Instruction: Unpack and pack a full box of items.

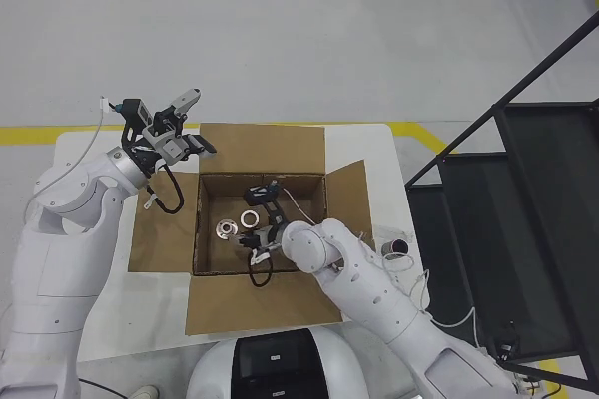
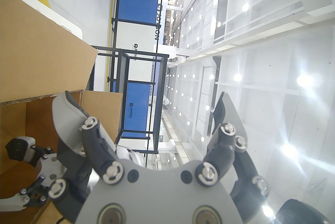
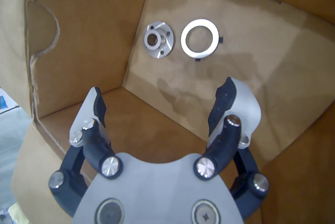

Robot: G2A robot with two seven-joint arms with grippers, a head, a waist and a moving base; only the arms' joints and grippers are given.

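1. The right tool (image 3: 162, 90) was down inside the open cardboard box (image 1: 263, 150). Its two fingers were spread wide and there was nothing between them.
2. The tool faced the box floor, and the wrist behind it was bent down over the box's near wall. In the top view the right arm ran back from there toward 4 o'clock.
3. Just ahead of the fingers, two metal parts lay flat on the box floor: a flat ring (image 3: 199, 38) and a flanged hub (image 3: 158, 39).
4. The ring and hub sat close together but apart. In the top view the hub was at about 8 o'clock of the ring, near the box's 9 o'clock wall.
5. The left tool (image 1: 198, 122) was also open and held nothing. It was raised off the desk (image 1: 379, 150), outside the box, at about 10 o'clock of the opening.
6. The left tool's fingers pointed about level, out across the room. The left forearm angled down toward 8 o'clock, with the elbow out past the desk's 9 o'clock edge.
7. All four box flaps were folded open.
8. A small dark round item (image 1: 397, 244) stood on the desk at 3 o'clock of the box, and what it was could not be told.
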